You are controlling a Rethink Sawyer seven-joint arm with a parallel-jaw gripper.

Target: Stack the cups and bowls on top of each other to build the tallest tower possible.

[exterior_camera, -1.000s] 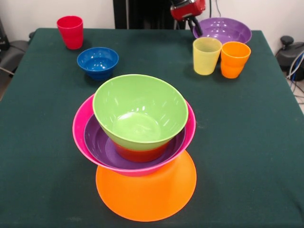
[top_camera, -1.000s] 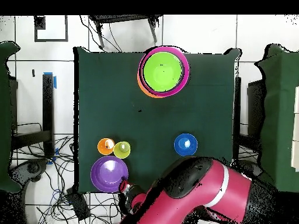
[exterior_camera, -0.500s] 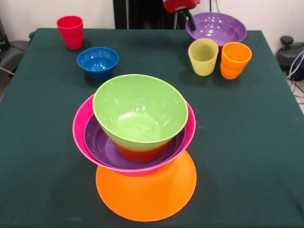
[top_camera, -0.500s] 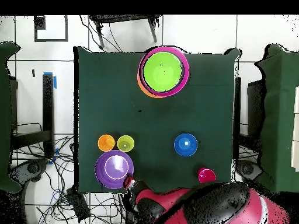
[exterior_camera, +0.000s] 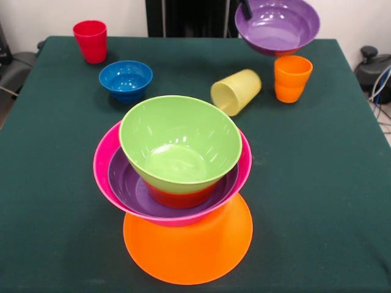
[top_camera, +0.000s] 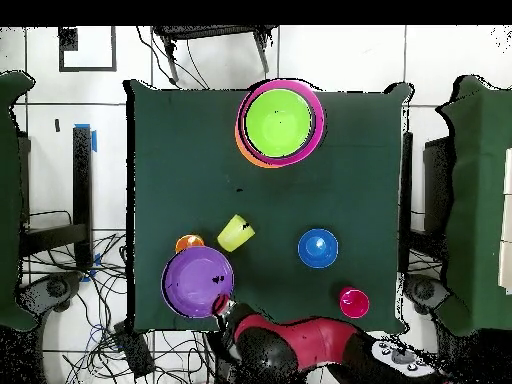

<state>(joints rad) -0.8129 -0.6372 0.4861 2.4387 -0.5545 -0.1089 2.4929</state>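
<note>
Table: dark green cloth-covered table (exterior_camera: 317,183), bearing everything but the lifted bowl.
Tower: large upturned glossy orange plastic bowl (exterior_camera: 188,247) at the base, well away from the gripper across the table; on it nest a hot pink bowl (exterior_camera: 105,160), a purple bowl (exterior_camera: 125,183), a small red-orange bowl (exterior_camera: 180,198) and a lime green bowl (exterior_camera: 180,143).
Lifted bowl: second wide purple plastic bowl (exterior_camera: 278,25), raised off the table, its rim pinched by the gripper.
Gripper: black-fingered gripper (exterior_camera: 245,7) clamped on that rim at its edge.
Blue bowl: small blue plastic bowl (exterior_camera: 126,79), well off to one side.
Cups: orange tumbler (exterior_camera: 292,78) upright just under the lifted bowl; translucent pale yellow tumbler (exterior_camera: 236,91) lying on its side nearby; red tumbler (exterior_camera: 90,41) upright, far from the gripper.
</note>
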